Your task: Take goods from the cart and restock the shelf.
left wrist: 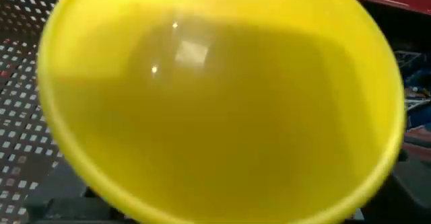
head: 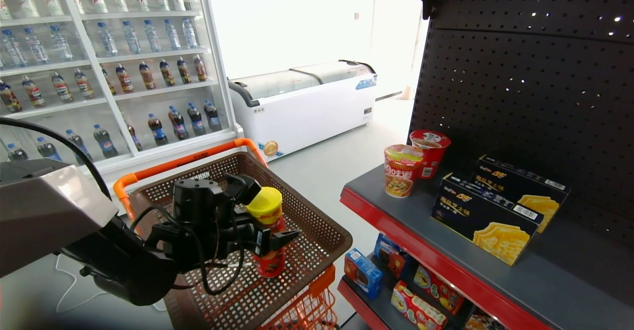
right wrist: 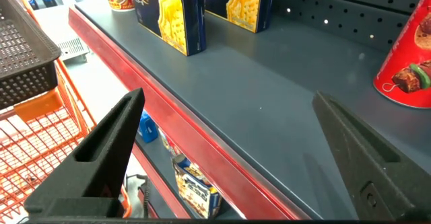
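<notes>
Beside a grey store shelf, the left gripper is open around a yellow-lidded red can over the cart's brown basket; the right gripper gapes wide.

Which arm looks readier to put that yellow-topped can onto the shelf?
Left. The left hand is open around the can above the basket; the right hand hangs open and empty over the shelf, so it would have to fetch something first.

the can shows a blurred lid, rim cropped.
</notes>
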Available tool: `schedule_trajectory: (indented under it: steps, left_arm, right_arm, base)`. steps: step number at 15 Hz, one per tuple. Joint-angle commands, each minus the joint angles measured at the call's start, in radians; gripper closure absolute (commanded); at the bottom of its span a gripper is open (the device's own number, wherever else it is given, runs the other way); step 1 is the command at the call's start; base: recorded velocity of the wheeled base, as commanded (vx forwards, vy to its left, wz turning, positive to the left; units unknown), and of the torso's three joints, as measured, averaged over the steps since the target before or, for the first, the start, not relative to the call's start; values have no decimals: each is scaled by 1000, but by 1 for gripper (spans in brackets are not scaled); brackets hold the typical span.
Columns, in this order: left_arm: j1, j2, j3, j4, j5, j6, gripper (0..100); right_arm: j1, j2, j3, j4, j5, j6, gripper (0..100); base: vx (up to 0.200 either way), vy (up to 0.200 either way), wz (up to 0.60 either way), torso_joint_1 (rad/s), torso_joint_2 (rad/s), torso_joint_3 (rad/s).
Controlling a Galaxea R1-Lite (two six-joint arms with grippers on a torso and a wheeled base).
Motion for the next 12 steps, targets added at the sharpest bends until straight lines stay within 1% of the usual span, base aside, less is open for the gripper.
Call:
schedule_trajectory:
  steps: [1,2,3,5,6,8,11,12]
  left_arm:
    - [-11,41,-11,-16,0,0,0]
    - [-12,43,-20,-20,1,0,0]
    - [-12,44,-33,-22,20,2,0]
    - [-15,53,-26,-37,44,0,0]
    - [-15,53,-26,-37,44,0,0]
    - [-14,55,4,-92,75,0,0]
    - [-6,57,41,-143,80,0,0]
    - [-4,58,46,-145,80,0,0]
  right_arm:
    - [0,1,0,0,0,0,0]
    - [0,1,0,0,0,0,0]
    - [0,1,0,0,0,0,0]
    - [0,1,0,0,0,-1,0]
    - [0,1,0,0,0,-1,0]
    - [0,1,0,0,0,0,0]
    - [0,1,0,0,0,-1,0]
    - [0,1,0,0,0,0,0]
  base:
    - [0,0,0,0,0,0]
    - [0,0,0,0,0,0]
    - [0,0,0,0,0,0]
    - [0,0,0,0,0,0]
    - [0,0,0,0,0,0]
    - [0,0,0,0,0,0]
    - [0,0,0,0,0,0]
    - [0,0,0,0,0,0]
